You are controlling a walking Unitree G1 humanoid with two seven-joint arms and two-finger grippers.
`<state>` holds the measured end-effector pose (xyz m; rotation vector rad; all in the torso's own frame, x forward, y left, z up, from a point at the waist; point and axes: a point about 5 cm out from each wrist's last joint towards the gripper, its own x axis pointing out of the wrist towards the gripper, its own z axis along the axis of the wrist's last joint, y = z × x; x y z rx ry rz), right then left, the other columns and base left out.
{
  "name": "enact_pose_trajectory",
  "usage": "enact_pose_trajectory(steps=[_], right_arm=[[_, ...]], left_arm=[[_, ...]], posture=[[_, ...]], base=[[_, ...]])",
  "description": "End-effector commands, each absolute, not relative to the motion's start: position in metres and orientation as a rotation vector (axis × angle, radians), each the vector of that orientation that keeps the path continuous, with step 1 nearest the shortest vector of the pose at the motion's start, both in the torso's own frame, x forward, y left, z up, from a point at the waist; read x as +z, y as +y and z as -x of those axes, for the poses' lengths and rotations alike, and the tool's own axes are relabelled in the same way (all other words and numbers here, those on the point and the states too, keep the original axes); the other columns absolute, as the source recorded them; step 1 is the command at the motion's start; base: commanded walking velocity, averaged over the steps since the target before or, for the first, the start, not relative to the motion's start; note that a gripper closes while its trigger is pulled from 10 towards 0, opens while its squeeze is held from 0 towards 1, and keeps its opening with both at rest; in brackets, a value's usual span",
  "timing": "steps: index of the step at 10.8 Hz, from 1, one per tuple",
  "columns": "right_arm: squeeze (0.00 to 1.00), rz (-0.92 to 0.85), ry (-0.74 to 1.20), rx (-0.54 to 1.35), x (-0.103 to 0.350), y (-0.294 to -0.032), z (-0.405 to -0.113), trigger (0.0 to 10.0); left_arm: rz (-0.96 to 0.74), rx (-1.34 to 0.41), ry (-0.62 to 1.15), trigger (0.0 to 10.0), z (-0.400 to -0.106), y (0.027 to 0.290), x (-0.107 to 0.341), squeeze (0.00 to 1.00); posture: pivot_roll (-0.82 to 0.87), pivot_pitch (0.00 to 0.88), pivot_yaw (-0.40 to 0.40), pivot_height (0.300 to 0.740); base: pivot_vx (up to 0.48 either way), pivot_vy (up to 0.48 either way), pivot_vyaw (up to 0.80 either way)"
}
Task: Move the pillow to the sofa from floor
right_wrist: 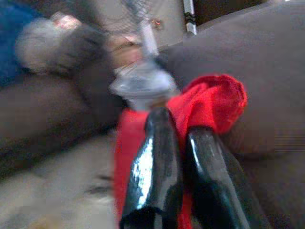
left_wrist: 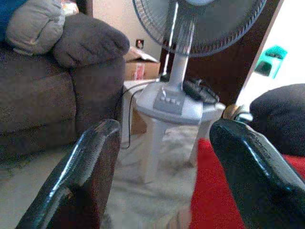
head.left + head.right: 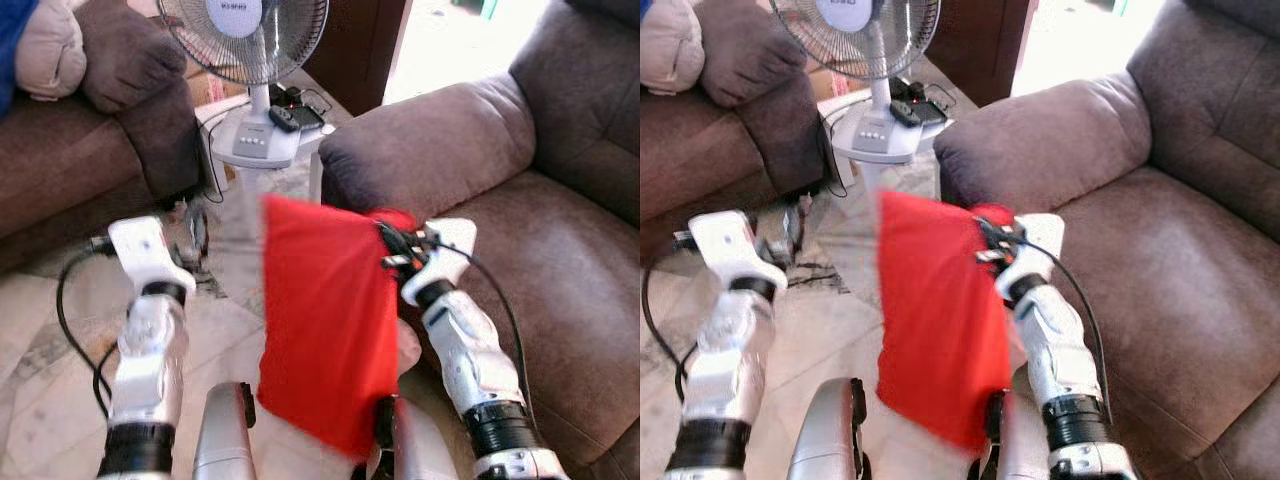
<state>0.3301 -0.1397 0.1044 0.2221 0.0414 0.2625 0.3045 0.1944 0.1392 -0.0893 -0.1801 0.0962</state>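
Observation:
A red pillow (image 3: 325,320) hangs in the air in front of me, between my two arms and left of the brown sofa (image 3: 540,250). My right gripper (image 3: 385,240) is shut on the pillow's upper right corner (image 1: 209,102), the cloth pinched between its black fingers (image 1: 159,162). My left gripper (image 2: 167,157) is raised to the left of the pillow and stands open with nothing in it; the pillow's red edge (image 2: 214,200) lies beside one finger.
A standing fan (image 3: 250,60) on a white base is straight ahead, with a remote and cables on it. A second brown sofa (image 3: 90,150) with cushions stands at the left. Pale tiled floor (image 3: 40,370) lies below, with black cables near my left arm.

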Motion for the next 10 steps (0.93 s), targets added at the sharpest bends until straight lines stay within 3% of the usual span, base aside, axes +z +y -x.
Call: enact_pose_trajectory(steps=[1, 3, 10], right_arm=[[0.00, -0.170, 0.045, 0.167, 0.098, -0.153, -0.333, 10.0], [0.00, -0.152, 0.230, 0.117, 0.049, -0.159, -0.316, 10.0], [0.00, -0.147, 0.321, 0.079, 0.018, -0.163, -0.302, 10.0]], left_arm=[[0.074, 0.094, -0.106, 10.0, -0.300, 0.194, 0.119, 0.00], [0.066, 0.137, 0.047, 10.0, -0.287, 0.204, 0.076, 0.00], [0.087, 0.152, 0.204, 10.0, -0.274, 0.205, 0.030, 0.00]], posture=[[0.12, 0.074, -0.057, 0.584], [0.12, 0.079, -0.060, 0.584], [0.11, 0.069, -0.055, 0.584]], base=[[0.000, 0.000, 0.00], [0.000, 0.000, 0.00], [0.000, 0.000, 0.00]])
